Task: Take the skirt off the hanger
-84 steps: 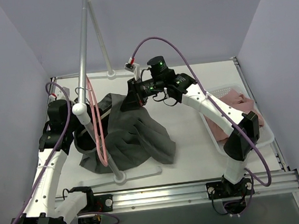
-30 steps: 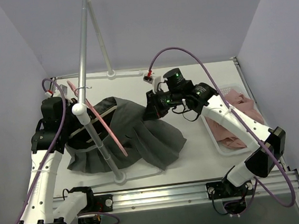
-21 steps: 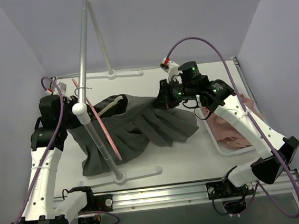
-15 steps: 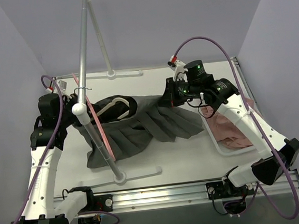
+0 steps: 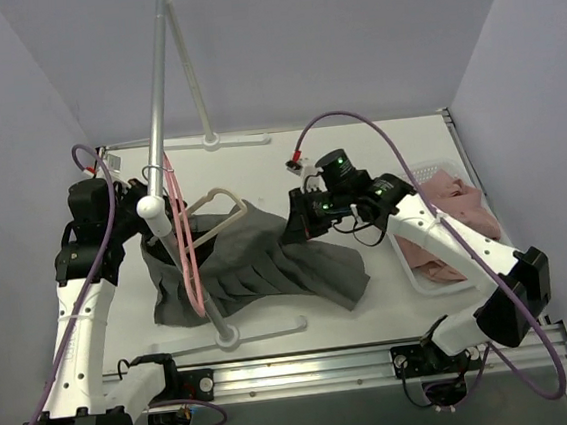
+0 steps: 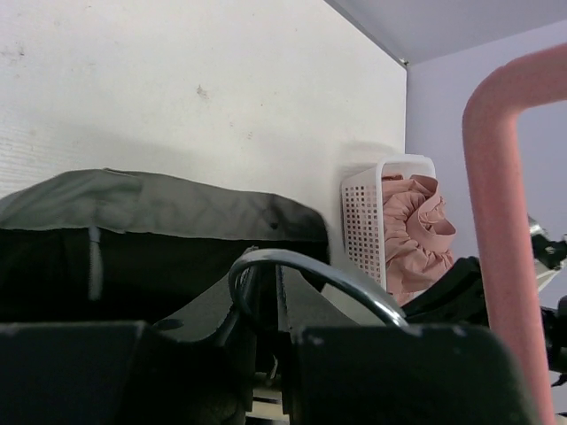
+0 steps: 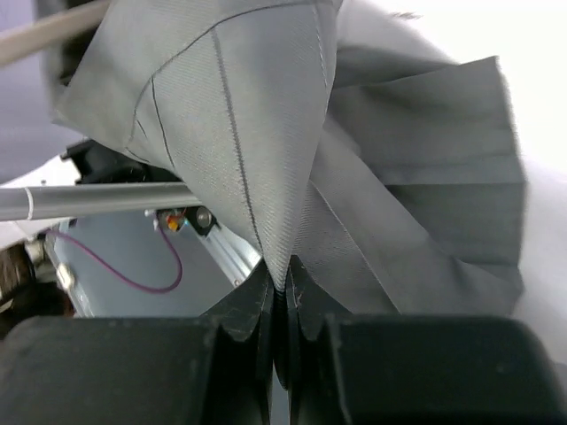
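The grey pleated skirt (image 5: pixel 269 269) is held up over the white table between my grippers, with its dark waist bunched at the left below the rack. A beige hanger (image 5: pixel 217 201) pokes out of the waist, and its far shoulder is bare. In the left wrist view the hanger's metal hook (image 6: pixel 306 270) curves between my left gripper's jaws (image 6: pixel 266 354), which are shut on it. My left gripper (image 5: pixel 123 240) sits at the skirt's left end. My right gripper (image 5: pixel 300 226) is shut on a fold of skirt (image 7: pixel 221 115), pinched at its tips (image 7: pixel 279 297) and lifted off the table.
A metal clothes rack (image 5: pixel 158 104) crosses the left side, its foot (image 5: pixel 265 330) near the front. A pink hanger (image 5: pixel 187 252) hangs from it, close beside my left wrist (image 6: pixel 500 221). A white basket (image 5: pixel 409 261) with pink clothing (image 5: pixel 453 196) stands at the right.
My right gripper has swung right, then partly back left and nearer with the skirt fabric, so the skirt now reaches further right. More of the beige hanger shows. The left arm has barely moved.
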### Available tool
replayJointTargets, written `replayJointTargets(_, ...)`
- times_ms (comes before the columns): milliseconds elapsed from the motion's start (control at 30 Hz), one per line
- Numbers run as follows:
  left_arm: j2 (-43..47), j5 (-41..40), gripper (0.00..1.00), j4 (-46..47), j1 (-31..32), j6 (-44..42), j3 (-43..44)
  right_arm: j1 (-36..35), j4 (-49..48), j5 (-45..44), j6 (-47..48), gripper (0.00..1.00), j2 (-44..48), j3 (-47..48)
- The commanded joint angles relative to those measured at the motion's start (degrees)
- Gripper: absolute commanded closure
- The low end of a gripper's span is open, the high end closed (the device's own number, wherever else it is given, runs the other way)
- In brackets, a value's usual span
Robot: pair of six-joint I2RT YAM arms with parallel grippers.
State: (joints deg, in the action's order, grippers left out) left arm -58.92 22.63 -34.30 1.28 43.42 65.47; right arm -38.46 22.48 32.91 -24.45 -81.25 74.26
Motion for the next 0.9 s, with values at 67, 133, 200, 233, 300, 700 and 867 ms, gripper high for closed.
replayJointTargets(67, 2.2, 0.8, 0.98, 3.5, -0.6, 1.7, -0.6, -1.6, -6.8, 1.7, -1.2, 1.00, -4.6, 2.7)
replayJointTargets(133, 2.5, 1.1, 0.98, 4.1, -0.6, 2.3, -1.2, -1.7, -8.4, 3.6, -1.4, 1.00, -8.0, 4.1)
replayJointTargets(200, 2.7, 2.0, 0.98, 4.7, -0.6, 3.7, -1.7, -1.7, -10.7, 5.1, -1.8, 1.00, -12.3, 6.8)
replayJointTargets(233, 2.7, 2.3, 0.98, 5.0, -0.6, 4.0, -1.9, -1.8, -11.7, 6.1, -2.7, 1.00, -13.7, 7.7)
replayJointTargets(300, 2.8, 2.8, 0.98, 5.1, -0.6, 4.5, -1.9, -1.7, -14.7, 7.3, -3.8, 1.00, -17.8, 10.3)
replayJointTargets(700, 3.7, 3.6, 0.98, -0.6, -0.8, 1.8, 0.1, 1.1, -39.9, 11.1, -17.3, 1.00, -43.2, 25.9)
replayJointTargets(867, 4.4, 3.6, 0.98, -3.3, -0.8, 0.9, 0.0, 5.7, -41.3, 8.6, -17.9, 1.00, -49.6, 34.2)
